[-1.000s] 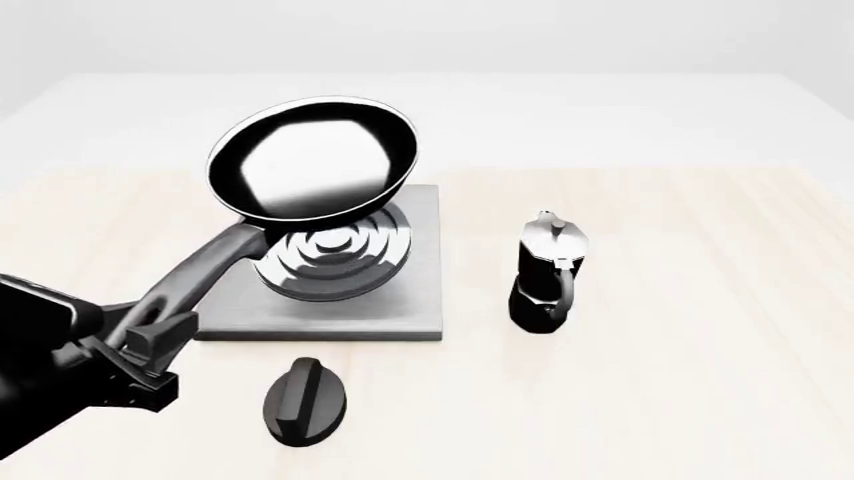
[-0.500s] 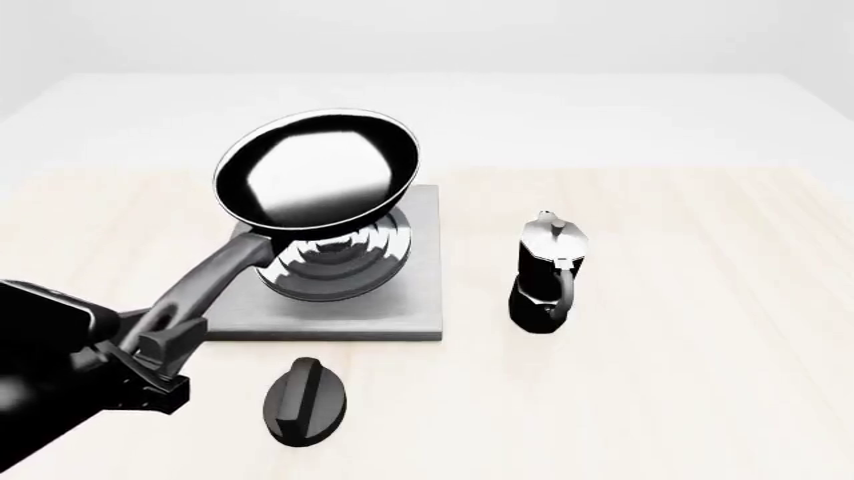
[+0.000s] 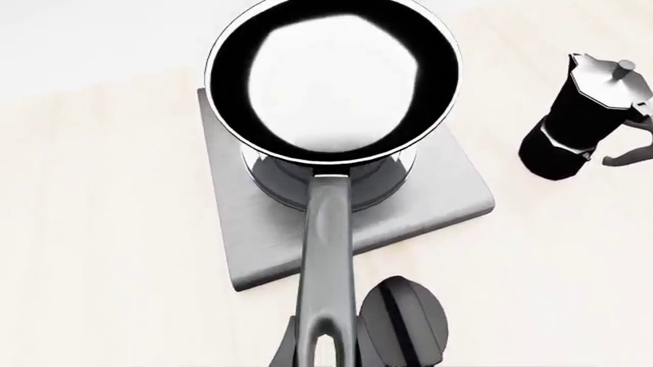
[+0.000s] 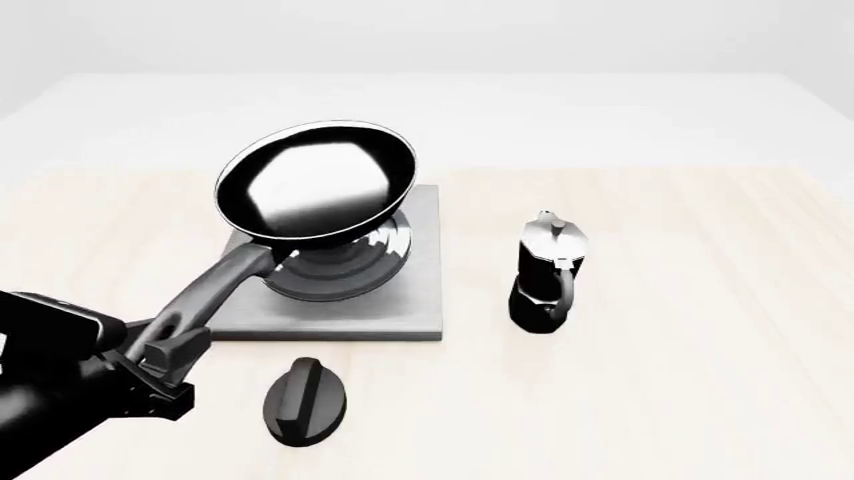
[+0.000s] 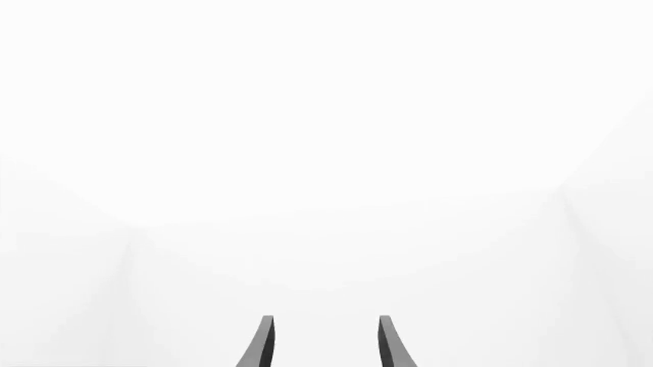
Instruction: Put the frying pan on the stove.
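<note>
Frying pan (image 4: 318, 182) lower over stove (image 4: 400, 300)

The round black frying pan with a long grey handle (image 4: 318, 183) is over the flat square grey metal stove (image 4: 407, 290), near the table's middle. The small black-and-silver moka pot (image 4: 547, 271) stands right of the stove. The black oval knob (image 4: 307, 400) lies before the stove, toward the table's near edge.

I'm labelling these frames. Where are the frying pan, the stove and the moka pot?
frying pan (image 4: 316, 185), front view, glossy inner base.
stove (image 4: 416, 290), front view, bare right part of the slab.
moka pot (image 4: 541, 290), front view, black lower body.
</note>
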Controlling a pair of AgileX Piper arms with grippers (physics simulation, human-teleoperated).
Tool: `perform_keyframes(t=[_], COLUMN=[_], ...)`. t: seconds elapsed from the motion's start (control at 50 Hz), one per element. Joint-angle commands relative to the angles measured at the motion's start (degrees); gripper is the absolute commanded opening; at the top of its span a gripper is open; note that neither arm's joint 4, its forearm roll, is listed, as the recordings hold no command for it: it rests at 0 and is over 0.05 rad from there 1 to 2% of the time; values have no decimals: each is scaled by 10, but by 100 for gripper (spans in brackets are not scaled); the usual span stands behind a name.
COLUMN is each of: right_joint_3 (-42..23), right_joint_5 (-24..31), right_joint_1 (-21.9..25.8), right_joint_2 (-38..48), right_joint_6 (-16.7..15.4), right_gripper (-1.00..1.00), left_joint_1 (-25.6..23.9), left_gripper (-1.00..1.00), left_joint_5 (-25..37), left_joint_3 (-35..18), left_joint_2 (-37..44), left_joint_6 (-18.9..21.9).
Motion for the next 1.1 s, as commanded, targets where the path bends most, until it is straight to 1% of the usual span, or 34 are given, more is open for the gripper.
perform_keyframes(t=[0.02, 0.32, 0.88, 1.1], right_joint_3=[5, 6, 5, 5], right_joint_5=[-3, -3, 0, 0], right_joint_1=[1, 1, 2, 2], right_joint_2=[0, 0, 0, 0], right_joint_6=[-2, -2, -3, -4], right_gripper=[100, 100, 100, 100], left_joint_1=[0, 3, 11, 9], left_gripper=[-100, -100, -100, -100], left_joint_5=[-17, -38, -61, -81], left_joint_3=[-4, 11, 13, 15], left_joint_2=[-4, 15, 50, 70], left_joint_6=[1, 4, 17, 17])
